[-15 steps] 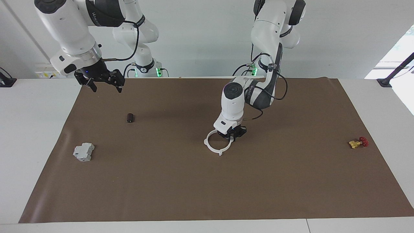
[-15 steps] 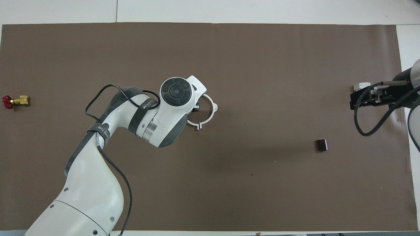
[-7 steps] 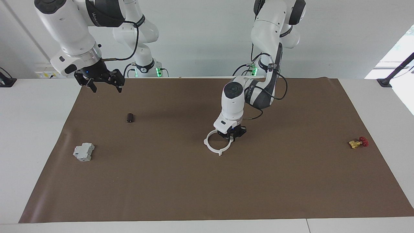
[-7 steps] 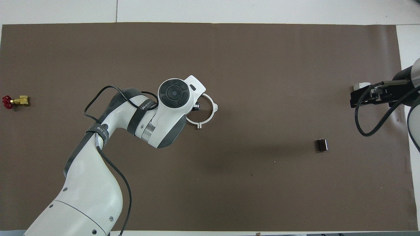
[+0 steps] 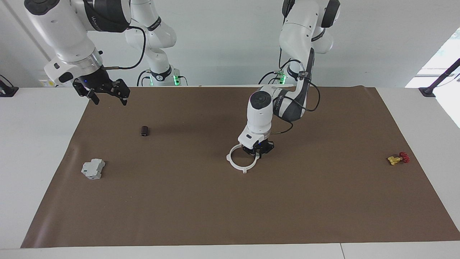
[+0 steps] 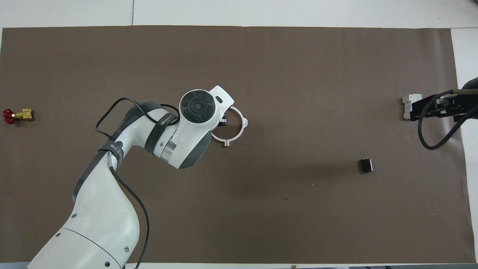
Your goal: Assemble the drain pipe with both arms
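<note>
The left hand [image 5: 257, 151] is down at the middle of the table [image 5: 201, 201], clenched on the rim of the white ring [image 5: 240, 159], which lies flat on the brown mat. The right hand [image 5: 106, 94] hangs with its fingers spread wide and nothing in them, in the air over the mat's edge at the right arm's end.

The drain pipe [image 5: 241, 159] lay mid-surface [image 5: 230, 208] under my left end effector [image 5: 257, 152]. The grey block [image 5: 93, 169] lay toward my right arm's end (farther from me than the small cylinder [image 5: 144, 131]), the valve [image 5: 398, 158] toward my left arm's end.
</note>
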You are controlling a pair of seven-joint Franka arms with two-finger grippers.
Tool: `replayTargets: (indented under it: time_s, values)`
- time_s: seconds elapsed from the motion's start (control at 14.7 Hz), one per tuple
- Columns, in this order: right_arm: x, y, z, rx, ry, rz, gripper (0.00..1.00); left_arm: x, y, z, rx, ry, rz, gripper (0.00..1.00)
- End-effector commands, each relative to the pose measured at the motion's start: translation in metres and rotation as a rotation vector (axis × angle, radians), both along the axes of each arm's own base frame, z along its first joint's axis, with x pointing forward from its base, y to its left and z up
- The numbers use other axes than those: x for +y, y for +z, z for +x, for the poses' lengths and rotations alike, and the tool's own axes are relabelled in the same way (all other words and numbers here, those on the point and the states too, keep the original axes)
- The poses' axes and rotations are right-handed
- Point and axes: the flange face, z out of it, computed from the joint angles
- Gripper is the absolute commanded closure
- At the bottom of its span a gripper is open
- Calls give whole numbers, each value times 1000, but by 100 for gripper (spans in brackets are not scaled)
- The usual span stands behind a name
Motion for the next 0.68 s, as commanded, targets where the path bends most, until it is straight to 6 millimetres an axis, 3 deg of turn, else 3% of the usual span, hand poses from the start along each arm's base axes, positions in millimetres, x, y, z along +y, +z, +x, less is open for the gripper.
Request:
replayTargets:
  time_s: [0.0,0.2,0.27,0.34,0.41,0.61]
  values:
    - [-4,7,-4,-21,14,24,0,5,-2,-5,-15,-2,7,100]
    - [-9,13,-3,-26,1,27,0,4,-2,-4,-18,-8,5,100]
    - [-14,12,-4,-20,-6,27,0,4,-1,-4,-21,-8,1,61]
    - [-14,11,-4,-20,-5,27,0,4,-2,-4,-21,-15,2,15]
    - [-14,11,-4,-21,-3,28,0,4,-1,-4,-22,-16,2,0]
    - [-13,11,-4,-20,-2,29,0,5,7,-3,-28,-9,-2,0]
